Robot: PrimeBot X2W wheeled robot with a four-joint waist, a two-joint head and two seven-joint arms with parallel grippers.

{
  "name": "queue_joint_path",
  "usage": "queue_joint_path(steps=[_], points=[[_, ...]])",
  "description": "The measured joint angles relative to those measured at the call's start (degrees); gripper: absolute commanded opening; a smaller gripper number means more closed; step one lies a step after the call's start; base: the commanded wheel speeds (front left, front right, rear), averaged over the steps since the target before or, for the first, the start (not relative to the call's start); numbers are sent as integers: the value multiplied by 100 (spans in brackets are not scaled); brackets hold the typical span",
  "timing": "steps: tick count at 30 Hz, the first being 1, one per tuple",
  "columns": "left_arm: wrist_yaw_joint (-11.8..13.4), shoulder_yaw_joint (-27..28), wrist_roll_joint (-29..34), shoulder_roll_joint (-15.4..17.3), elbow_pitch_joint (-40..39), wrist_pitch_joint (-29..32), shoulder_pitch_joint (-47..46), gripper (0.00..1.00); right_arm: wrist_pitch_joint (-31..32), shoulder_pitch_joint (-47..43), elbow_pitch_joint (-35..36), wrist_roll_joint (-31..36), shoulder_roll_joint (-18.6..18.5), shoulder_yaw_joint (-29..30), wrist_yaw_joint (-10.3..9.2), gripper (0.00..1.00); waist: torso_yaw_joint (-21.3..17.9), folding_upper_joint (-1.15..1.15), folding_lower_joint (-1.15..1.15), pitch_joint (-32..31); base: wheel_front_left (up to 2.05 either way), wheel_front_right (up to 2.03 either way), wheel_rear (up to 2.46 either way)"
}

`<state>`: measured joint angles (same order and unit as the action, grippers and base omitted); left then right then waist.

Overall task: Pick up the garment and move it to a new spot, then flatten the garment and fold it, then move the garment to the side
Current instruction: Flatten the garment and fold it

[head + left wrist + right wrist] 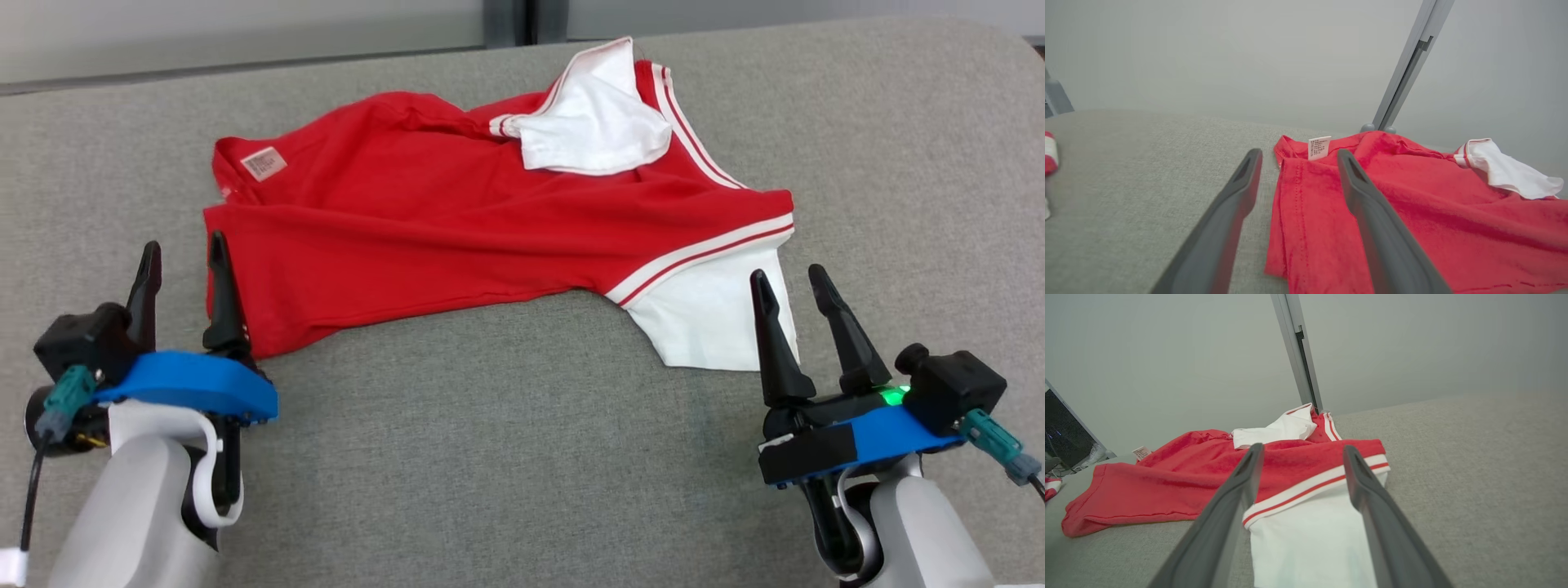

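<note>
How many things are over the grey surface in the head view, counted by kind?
garment: 1
grippers: 2 (left gripper, right gripper)
Total: 3

garment (pixel 457 237): red shirt, white sleeves, red-white striped trim | state: lying rumpled and folded over itself, one white sleeve (pixel 592 122) flopping onto the red body | tag (pixel 263 162): showing at its left end | place: lying mid grey cushion (pixel 522 457)
</note>
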<state>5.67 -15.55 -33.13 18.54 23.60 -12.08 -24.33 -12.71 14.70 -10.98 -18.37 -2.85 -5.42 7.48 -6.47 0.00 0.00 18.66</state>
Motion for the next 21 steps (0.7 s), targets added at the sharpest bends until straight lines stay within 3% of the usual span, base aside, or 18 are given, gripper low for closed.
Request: queue_joint_path(steps=[5,10,21], points=[[-64,225,-10,-209,-417,-271,536,100,148,-156,54,111,0,250,0,100,182,0,0,-318,0,0,0],[-75,445,431,-324,-922,-292,1014,100,348,-383,87,231,2,506,0,100,340,0,0,-626,0,0,0],[-357,649,1014,-628,-864,-291,1911,100,630,-934,41,533,2,877,0,100,429,0,-1,-1311,0,0,0]])
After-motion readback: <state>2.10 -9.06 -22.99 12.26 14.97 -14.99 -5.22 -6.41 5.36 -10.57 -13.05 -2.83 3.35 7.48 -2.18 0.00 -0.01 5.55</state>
